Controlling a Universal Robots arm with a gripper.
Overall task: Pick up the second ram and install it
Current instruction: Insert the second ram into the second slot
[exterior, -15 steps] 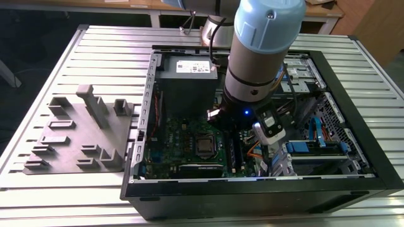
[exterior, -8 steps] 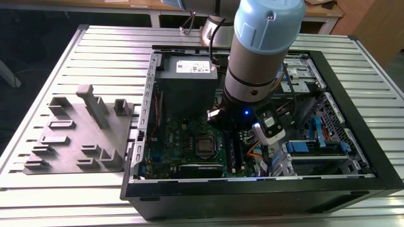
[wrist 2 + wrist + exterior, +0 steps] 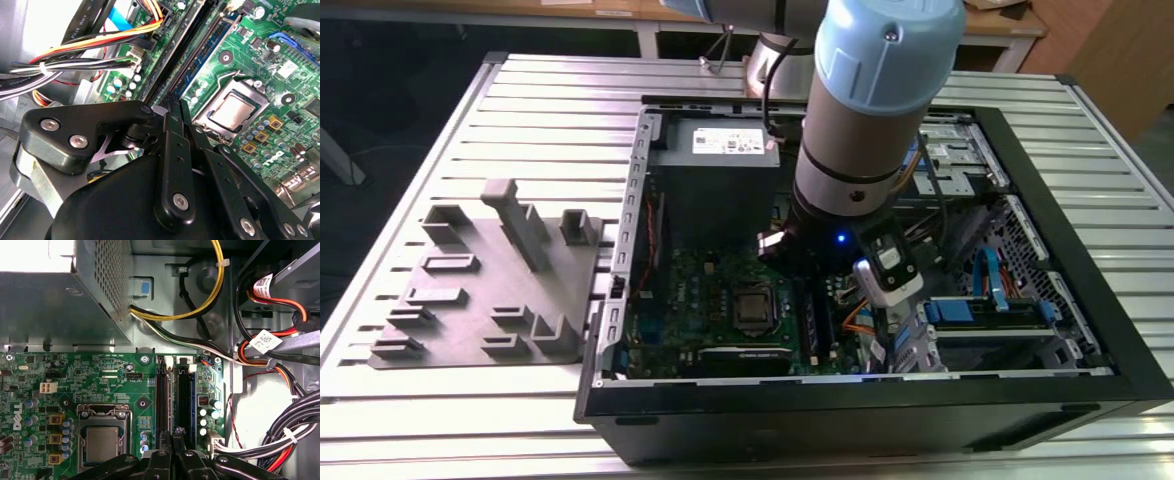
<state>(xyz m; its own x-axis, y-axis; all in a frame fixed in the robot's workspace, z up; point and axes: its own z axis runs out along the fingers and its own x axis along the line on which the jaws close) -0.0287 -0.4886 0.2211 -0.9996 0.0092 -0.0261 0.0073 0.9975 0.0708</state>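
Observation:
My gripper [image 3: 178, 434] is down inside the open computer case [image 3: 1067, 215], over the memory slots [image 3: 161, 400] beside the processor socket [image 3: 102, 440]. Its fingers stand close together, shut on the second ram [image 3: 175, 395], a thin dark board seen edge-on and lined up along the slots. In the second wrist view the gripper [image 3: 171, 101] points its tips at the near end of the black and blue slots [image 3: 210, 37]. Whether the ram is seated in a slot or just above it is hidden by the fingers. The arm [image 3: 867, 120] covers this spot in the exterior view.
The grey power supply [image 3: 714, 185] sits just past the slots' far end. Bundled cables [image 3: 280, 435] and a drive cage [image 3: 994, 315] crowd the side away from the processor. A grey parts rack [image 3: 487, 285] lies on the slatted table at the exterior view's left.

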